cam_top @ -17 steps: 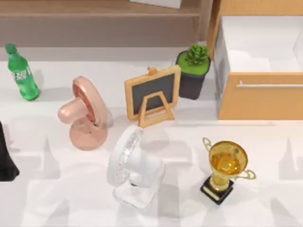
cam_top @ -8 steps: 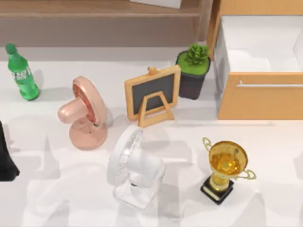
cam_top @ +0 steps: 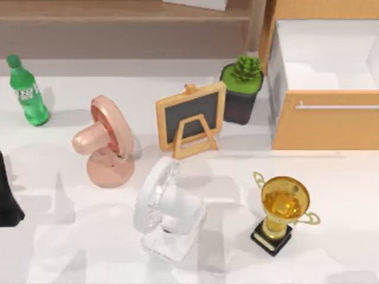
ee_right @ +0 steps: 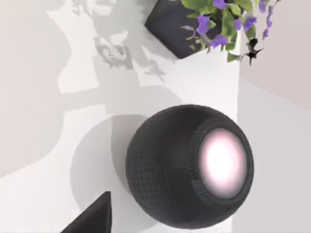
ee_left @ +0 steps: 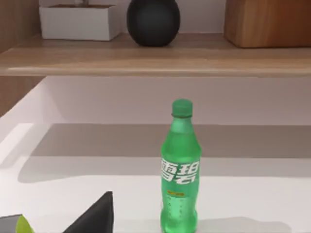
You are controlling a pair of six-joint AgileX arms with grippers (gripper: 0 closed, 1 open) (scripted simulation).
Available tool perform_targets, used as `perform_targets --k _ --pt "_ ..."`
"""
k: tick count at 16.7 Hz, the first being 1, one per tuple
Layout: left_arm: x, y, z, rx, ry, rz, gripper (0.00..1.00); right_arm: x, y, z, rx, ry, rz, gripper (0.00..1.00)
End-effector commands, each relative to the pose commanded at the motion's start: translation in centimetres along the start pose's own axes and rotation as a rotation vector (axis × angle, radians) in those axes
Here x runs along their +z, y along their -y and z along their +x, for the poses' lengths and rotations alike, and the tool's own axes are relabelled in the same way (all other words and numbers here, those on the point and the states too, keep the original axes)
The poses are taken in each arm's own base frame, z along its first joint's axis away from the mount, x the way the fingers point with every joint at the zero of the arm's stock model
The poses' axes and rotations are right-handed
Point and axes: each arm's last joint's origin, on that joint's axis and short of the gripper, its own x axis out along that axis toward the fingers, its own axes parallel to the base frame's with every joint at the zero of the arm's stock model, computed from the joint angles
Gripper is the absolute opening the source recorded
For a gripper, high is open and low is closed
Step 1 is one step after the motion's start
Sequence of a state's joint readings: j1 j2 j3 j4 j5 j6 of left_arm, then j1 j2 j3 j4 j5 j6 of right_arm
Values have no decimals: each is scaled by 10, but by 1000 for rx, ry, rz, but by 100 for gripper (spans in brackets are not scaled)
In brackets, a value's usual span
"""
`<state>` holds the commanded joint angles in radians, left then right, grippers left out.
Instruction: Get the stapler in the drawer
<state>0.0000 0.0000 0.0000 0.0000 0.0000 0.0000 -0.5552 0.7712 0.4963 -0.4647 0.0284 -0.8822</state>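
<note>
The drawer [cam_top: 323,121] sits at about 2 o'clock on the counter [cam_top: 331,183]. It is already pulled open, white inside, with its bar handle facing 6 o'clock. I cannot tell where the stapler lies.

The left arm [cam_top: 7,198] is at the 9 o'clock edge. Its left end effector [ee_left: 92,218] faces the green bottle [ee_left: 180,170], which stands upright before the shelf [ee_left: 155,60]. The right end effector [ee_right: 90,216] hangs near a black ball speaker [ee_right: 187,167]. I cannot tell whether either end effector is apart or together.

A stapler is probably stiff, dense for its bulk and smooth on top, with a hinged arm that gives if pinched from above and below. I would grip it across its narrow sides near the middle, so it neither tips nor folds. Nothing about it should be fragile, so a firm squeeze is safe.

The open drawer could take it from above. The plant [cam_top: 241,89] at the drawer's 9 o'clock and the trophy [cam_top: 283,213] at its 7 o'clock call for some height on the way.
</note>
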Motion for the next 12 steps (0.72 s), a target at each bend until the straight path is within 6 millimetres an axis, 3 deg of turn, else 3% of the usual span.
perform_targets --k 7,12 --pt "0 0 0 0 0 0 100 -20 73 38 266 -319 -229 100" --pt "0 0 0 0 0 0 100 -49 94 70 506 -399 -290 100"
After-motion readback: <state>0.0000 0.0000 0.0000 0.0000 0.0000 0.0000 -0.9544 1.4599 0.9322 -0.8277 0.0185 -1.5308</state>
